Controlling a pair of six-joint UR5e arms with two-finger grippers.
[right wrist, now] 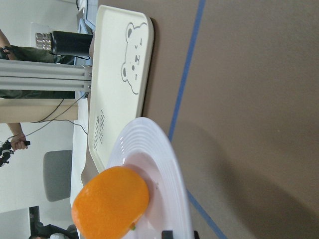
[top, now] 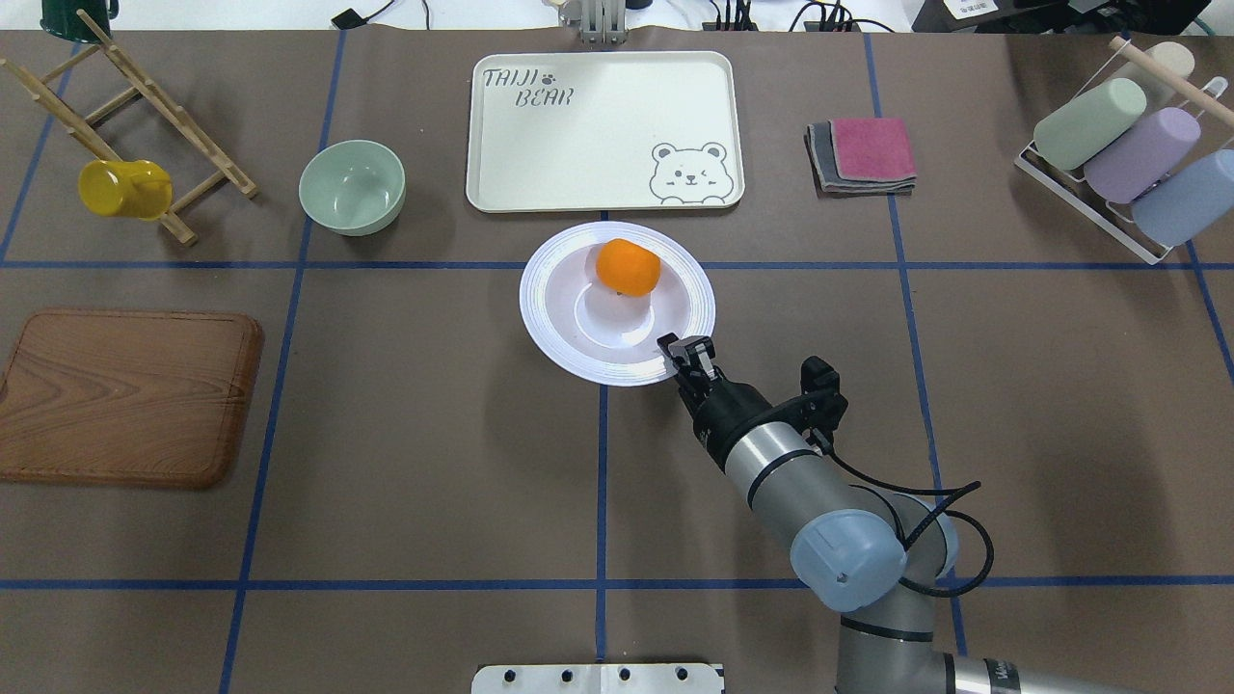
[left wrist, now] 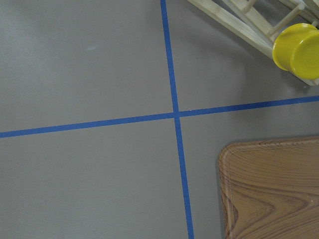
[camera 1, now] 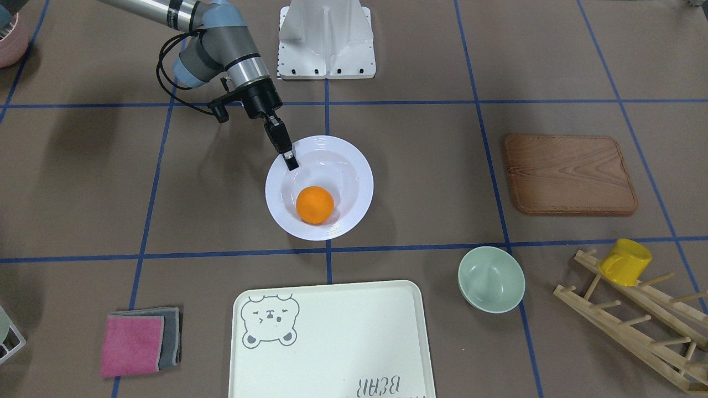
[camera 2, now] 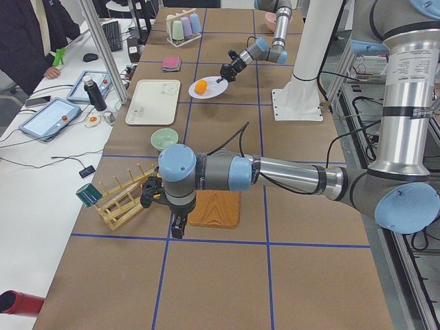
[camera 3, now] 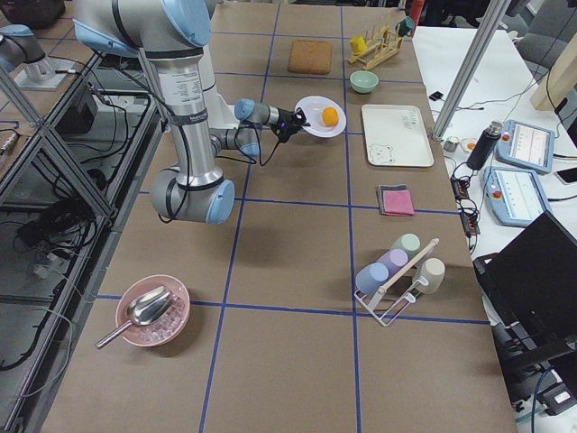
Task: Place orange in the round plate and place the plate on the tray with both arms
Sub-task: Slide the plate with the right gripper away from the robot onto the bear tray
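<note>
The orange (camera 1: pixel 315 204) lies in the well of the round plate (camera 1: pixel 354 166), toward the side nearest the tray (camera 1: pixel 332 331). My right gripper (camera 1: pixel 290 161) is shut on the plate's rim (top: pixel 665 371) on the robot's side. In the right wrist view the plate (right wrist: pixel 164 164) casts a wide shadow and its held edge looks raised, with the orange (right wrist: pixel 110 201) against the low side and the tray (right wrist: pixel 117 74) beyond. My left gripper (camera 2: pixel 177 227) hangs over the table near the brown board (camera 2: pixel 214 208). It shows only in the exterior left view, so I cannot tell its state.
A pale green bowl (camera 1: pixel 491 279) sits beside the tray. The brown board (camera 1: pixel 569 174), a wooden rack (camera 1: pixel 630 315) with a yellow cup (camera 1: pixel 625 261), folded cloths (camera 1: pixel 138 342) and a cup rack (top: pixel 1118 154) ring the table. A person (camera 2: pixel 27 34) stands at the side bench.
</note>
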